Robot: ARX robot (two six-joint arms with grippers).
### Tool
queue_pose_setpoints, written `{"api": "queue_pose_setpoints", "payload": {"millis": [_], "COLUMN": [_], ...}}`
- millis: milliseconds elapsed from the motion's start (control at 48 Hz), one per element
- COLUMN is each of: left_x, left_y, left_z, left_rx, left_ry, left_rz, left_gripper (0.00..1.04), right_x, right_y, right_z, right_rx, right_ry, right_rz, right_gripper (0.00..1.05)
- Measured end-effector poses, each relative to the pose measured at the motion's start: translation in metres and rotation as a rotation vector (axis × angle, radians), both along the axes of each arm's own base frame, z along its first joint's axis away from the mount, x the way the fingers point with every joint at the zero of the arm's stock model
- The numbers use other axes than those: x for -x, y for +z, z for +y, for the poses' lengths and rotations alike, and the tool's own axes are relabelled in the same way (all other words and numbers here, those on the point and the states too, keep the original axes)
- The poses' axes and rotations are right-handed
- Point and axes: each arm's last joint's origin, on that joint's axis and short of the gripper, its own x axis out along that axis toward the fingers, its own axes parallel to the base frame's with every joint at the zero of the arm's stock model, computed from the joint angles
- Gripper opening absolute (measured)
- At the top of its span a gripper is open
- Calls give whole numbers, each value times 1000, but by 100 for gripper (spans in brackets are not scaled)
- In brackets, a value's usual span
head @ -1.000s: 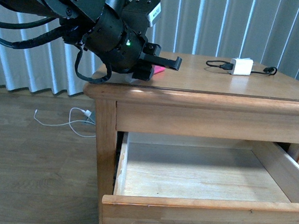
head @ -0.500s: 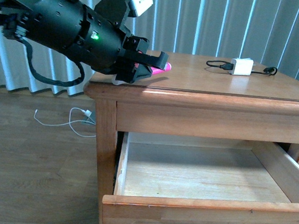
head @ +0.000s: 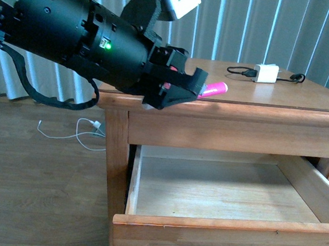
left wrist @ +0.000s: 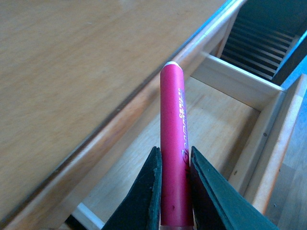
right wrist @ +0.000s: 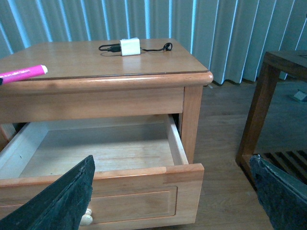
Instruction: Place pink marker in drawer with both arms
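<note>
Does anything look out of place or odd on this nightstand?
Nothing spilled or damaged. One stray thing: a white charger with its cable on the nightstand top. The left tool holds the pink marker near its front edge.

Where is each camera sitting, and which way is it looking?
Front view: on the robot's body, facing the nightstand and its open drawer; the left arm shows, holding the pink marker.
Left wrist view: on the left wrist, looking along its jaws, shut on the marker, over the tabletop edge and drawer.
Right wrist view: on the right wrist, facing the nightstand's front; its jaws show, wide apart.
Shared: all three show marker and drawer; front and right wrist views also show the white charger.
</note>
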Motion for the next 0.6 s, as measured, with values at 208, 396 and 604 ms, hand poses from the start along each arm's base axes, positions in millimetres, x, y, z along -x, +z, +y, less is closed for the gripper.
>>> {"api": "queue_pose_setpoints", "payload": {"millis": [208,396,604], "left_x": [-7,-19,-24], "left_y": [-38,-67,-77], "left_z": [-23,-36,-43], "left_rx": [-85,-151,-202], "left_ry": [-46,-54,-46], "left_rz": [67,110,87], "left_gripper": [15,15,36], "right_x": [0,0,0], "right_y": [0,0,0], "right_z": [0,0,0], "right_rx": [0,0,0], "right_ry": [0,0,0], "right_rz": [0,0,0], "right_gripper": [96,96,96]}}
